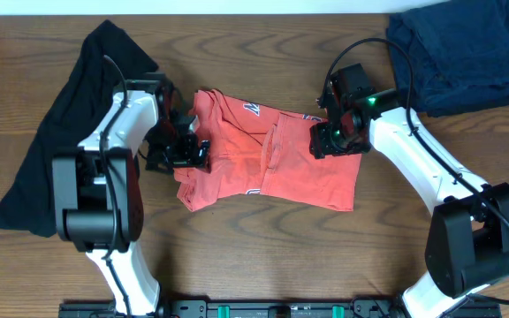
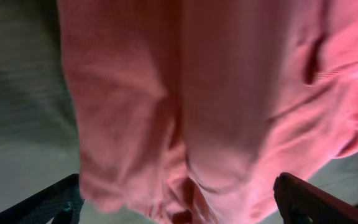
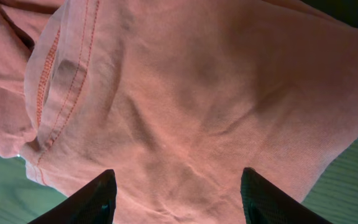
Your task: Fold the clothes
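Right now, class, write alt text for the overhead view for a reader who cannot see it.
A rumpled red T-shirt lies on a wooden table, the left gripper at its left edge and the right gripper at its right edge. A black T-shirt lies far left; a folded navy pile sits top right.

The coral-red T-shirt (image 2: 216,93) fills most of the left wrist view, rumpled and blurred, a crease running down its middle. The jaws of the left gripper (image 2: 182,205) stand wide apart, one dark tip in each near corner, cloth between them. Pale surface (image 2: 17,137) shows at left.
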